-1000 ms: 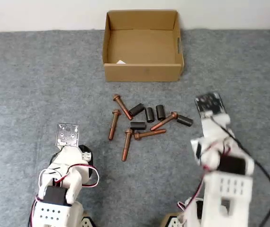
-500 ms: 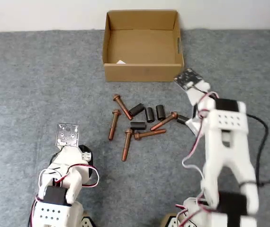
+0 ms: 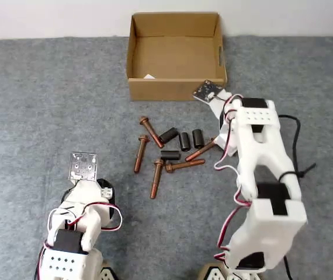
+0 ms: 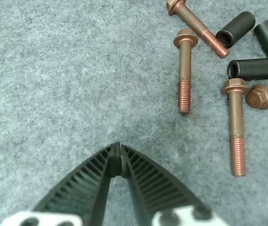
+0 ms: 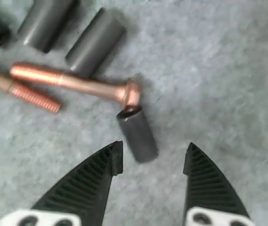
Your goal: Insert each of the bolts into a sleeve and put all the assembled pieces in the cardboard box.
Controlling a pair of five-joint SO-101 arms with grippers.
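Your right gripper point(image 5: 153, 146) stands partly open over a short black cylindrical sleeve point(image 5: 137, 135), which lies just beside the head of a copper-coloured metal bolt point(image 5: 77, 84). Your left gripper point(image 4: 120, 150) is pinched together above grey carpet point(image 4: 54, 70), well apart from the brown cardboard box point(image 3: 175, 88).

no legible text, no labels or numbers

Light was bright and even across the mat point(image 3: 38, 105), soft and coming from overhead, with no hard edges anywhere. The box point(image 3: 175, 90) showed only faint shade along its inner walls. Up close, the bolts point(image 4: 185, 70) threw thin, soft shadows tight beneath them and caught a warm sheen along their shanks. The sleeve point(image 5: 137, 135) lay on a darker smudge of shadow. The white arm point(image 3: 260, 151) read bright, without glare.
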